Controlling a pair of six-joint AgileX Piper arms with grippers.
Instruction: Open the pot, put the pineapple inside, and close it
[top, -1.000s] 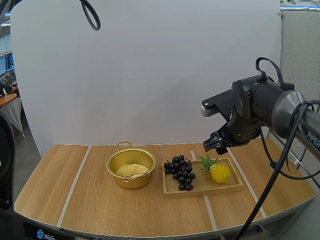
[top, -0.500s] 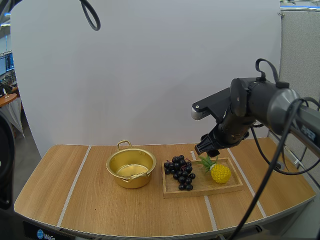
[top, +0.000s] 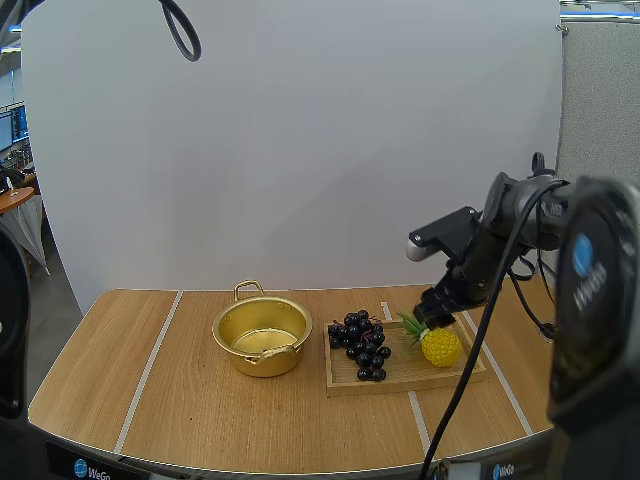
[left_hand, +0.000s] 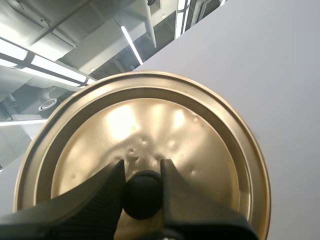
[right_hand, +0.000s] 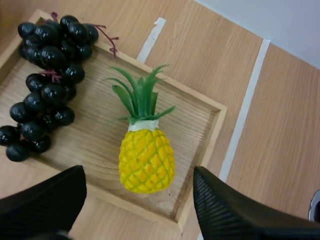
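Hovering wide open above the small yellow green-leaved pineapple (right_hand: 146, 160), the right claw (right_hand: 137, 185) should pinch its likely light, stiff body; the left claw (left_hand: 142, 172) clamps the round golden lid (left_hand: 200, 145) by its knob (left_hand: 142, 196).

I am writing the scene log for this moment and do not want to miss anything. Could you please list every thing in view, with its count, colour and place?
pot: one, gold, open, on the table to the left of the tray
lid: one, gold, held by its black knob in the left gripper
tray: one, light wood, on the table to the right of the pot
grapes: one bunch, dark, in the tray's left part
pineapple: one, yellow with green leaves, lying in the tray's right part
table: one, light wood with white stripes, under the pot and the tray
left gripper: one, black, shut on the lid's knob
right gripper: one, black, open, just above the pineapple
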